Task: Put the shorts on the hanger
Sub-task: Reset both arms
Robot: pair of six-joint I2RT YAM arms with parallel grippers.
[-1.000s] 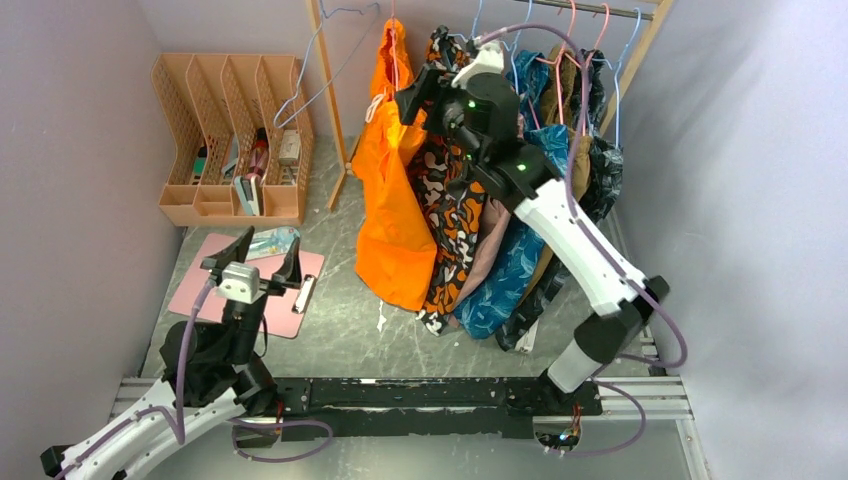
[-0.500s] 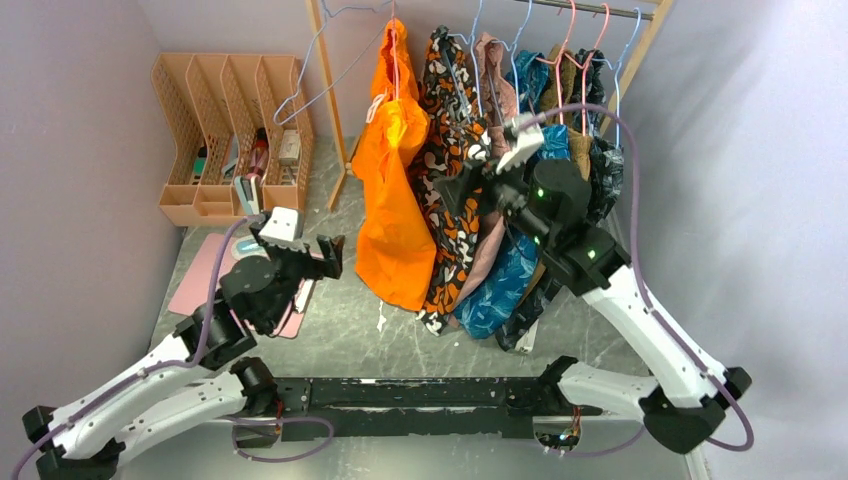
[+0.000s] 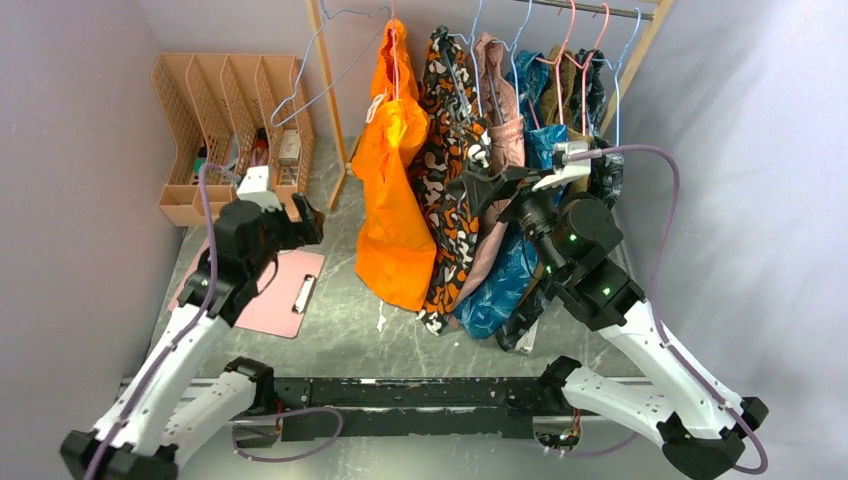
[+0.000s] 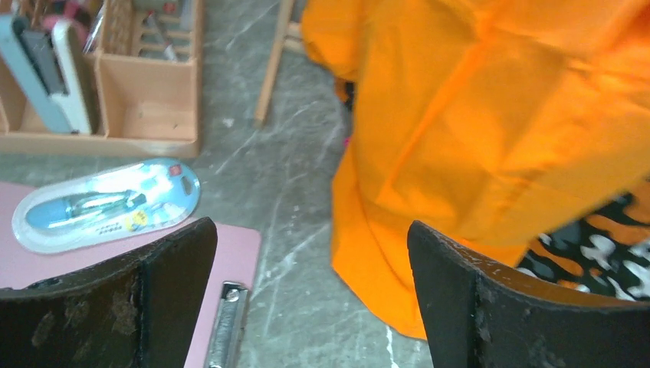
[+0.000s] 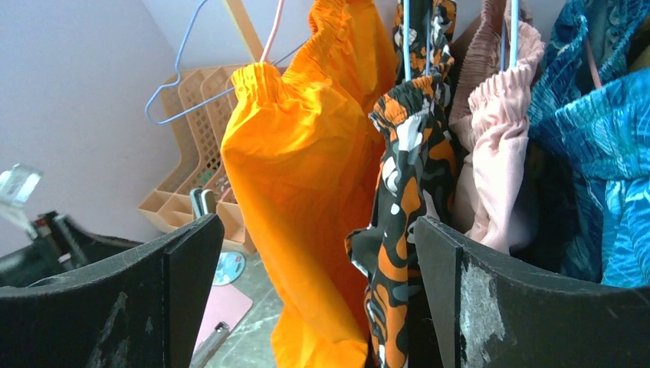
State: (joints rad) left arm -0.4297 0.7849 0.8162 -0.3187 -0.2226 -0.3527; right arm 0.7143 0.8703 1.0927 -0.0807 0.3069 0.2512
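We find the shorts (image 3: 395, 190) hung on the hanger (image 5: 270, 31), touching the left side of the patterned garment (image 3: 450, 215). Both pincers stand wide and empty. The left gripper (image 4: 310, 253) sits well left of that garment, with the shorts between, and the right gripper (image 5: 318, 253) sits just right of it.

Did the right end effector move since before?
Yes. The right end effector moved down the picture and rightward, from beside the top of the orange shorts to lower down, in front of the patterned garment.

No legible text, label, brand or number found. Print on the clear oval plastic blister pack (image 4: 103, 201) is too blurred to read.
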